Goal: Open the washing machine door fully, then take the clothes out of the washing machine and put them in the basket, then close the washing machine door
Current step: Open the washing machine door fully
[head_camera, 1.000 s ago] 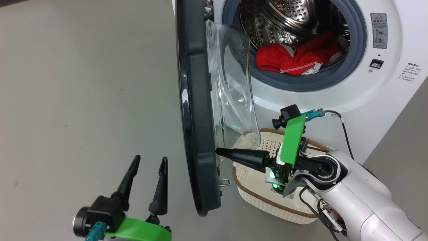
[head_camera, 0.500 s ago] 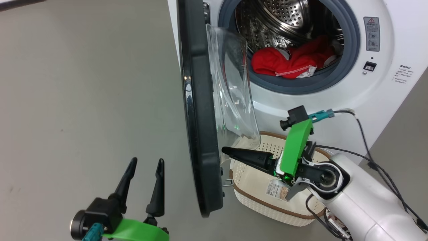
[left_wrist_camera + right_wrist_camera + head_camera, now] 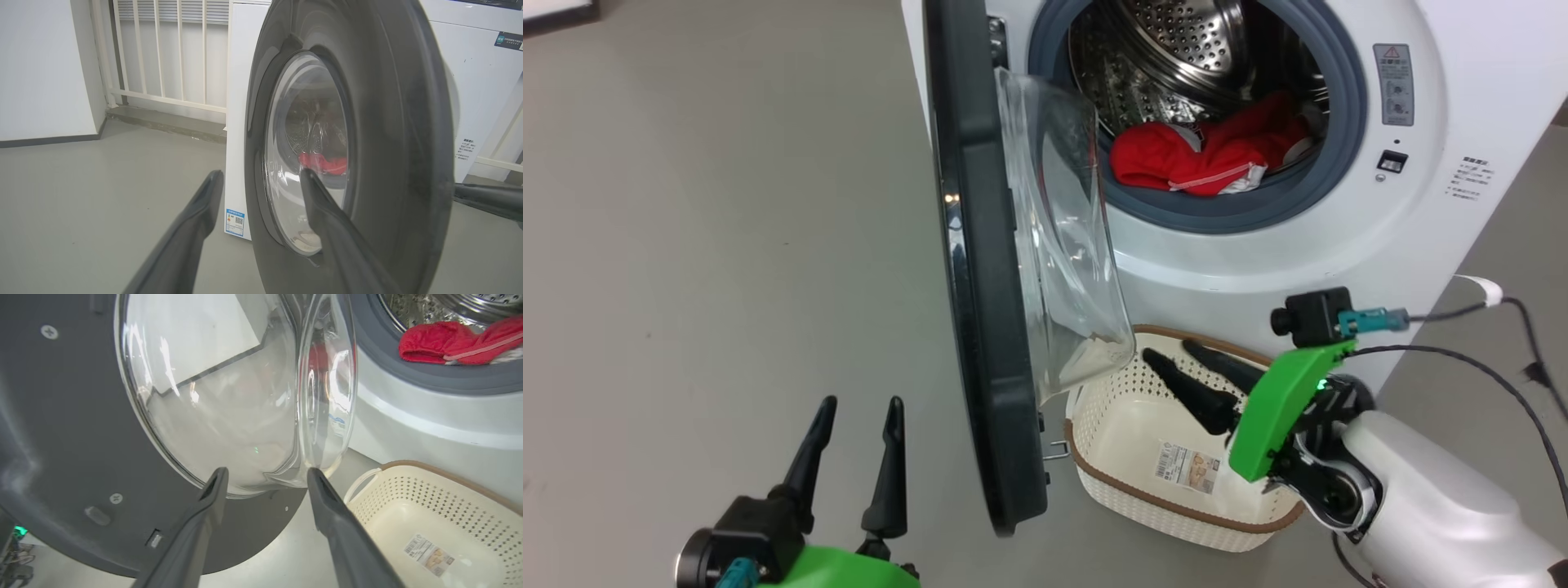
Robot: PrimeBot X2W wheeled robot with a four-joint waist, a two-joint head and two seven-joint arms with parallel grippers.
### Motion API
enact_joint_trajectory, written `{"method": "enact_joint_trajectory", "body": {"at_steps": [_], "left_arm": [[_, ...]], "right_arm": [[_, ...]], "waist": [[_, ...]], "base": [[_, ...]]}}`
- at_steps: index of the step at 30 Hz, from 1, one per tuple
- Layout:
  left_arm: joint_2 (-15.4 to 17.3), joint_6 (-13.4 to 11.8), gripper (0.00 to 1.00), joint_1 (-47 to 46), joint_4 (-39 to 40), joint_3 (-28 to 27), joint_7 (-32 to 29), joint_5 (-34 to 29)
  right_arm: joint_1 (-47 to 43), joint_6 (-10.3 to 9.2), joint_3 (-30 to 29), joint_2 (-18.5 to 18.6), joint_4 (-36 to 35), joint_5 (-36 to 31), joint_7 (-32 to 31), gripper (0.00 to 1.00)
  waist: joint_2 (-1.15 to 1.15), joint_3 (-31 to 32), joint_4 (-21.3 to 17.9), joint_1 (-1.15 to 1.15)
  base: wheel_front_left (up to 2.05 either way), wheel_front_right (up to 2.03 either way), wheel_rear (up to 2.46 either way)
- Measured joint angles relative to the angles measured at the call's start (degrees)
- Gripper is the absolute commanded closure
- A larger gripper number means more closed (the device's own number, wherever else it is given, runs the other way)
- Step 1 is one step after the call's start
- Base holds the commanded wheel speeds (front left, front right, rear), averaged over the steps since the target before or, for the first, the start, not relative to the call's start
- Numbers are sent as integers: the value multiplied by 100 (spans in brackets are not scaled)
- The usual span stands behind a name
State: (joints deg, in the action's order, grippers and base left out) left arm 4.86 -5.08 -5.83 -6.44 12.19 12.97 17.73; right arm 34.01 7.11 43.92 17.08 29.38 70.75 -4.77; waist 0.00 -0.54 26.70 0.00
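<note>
The washing machine door (image 3: 980,327) stands edge-on, swung out from the washing machine (image 3: 1339,245), its glass bowl (image 3: 1062,269) bulging toward the drum. Red clothes (image 3: 1184,159) lie at the drum's front lip. The basket (image 3: 1176,502) sits on the floor (image 3: 727,245) below the opening, a sticker (image 3: 1191,467) on its bottom. The right gripper (image 3: 1168,349) hangs over the basket, fingers spread apart. The left gripper (image 3: 863,402), fingers parted, sits left of the door.
</note>
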Motion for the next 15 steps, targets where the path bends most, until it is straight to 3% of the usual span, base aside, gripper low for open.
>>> {"method": "enact_joint_trajectory", "body": {"at_steps": [8, 15], "left_arm": [[13, -131, 0, 25, 97, -7, 25, -13], [14, -153, 0, 32, 125, 7, 60, -19]], "right_arm": [[-3, 0, -240, -247, 1001, -1648, 1511, 0], [-213, 0, -1553, -573, 1593, -3043, 1900, 0]], "waist": [[0, -2, -117, 0], [0, 16, -155, 0]], "base": [[0, 0, 0], [0, 0, 0]]}}
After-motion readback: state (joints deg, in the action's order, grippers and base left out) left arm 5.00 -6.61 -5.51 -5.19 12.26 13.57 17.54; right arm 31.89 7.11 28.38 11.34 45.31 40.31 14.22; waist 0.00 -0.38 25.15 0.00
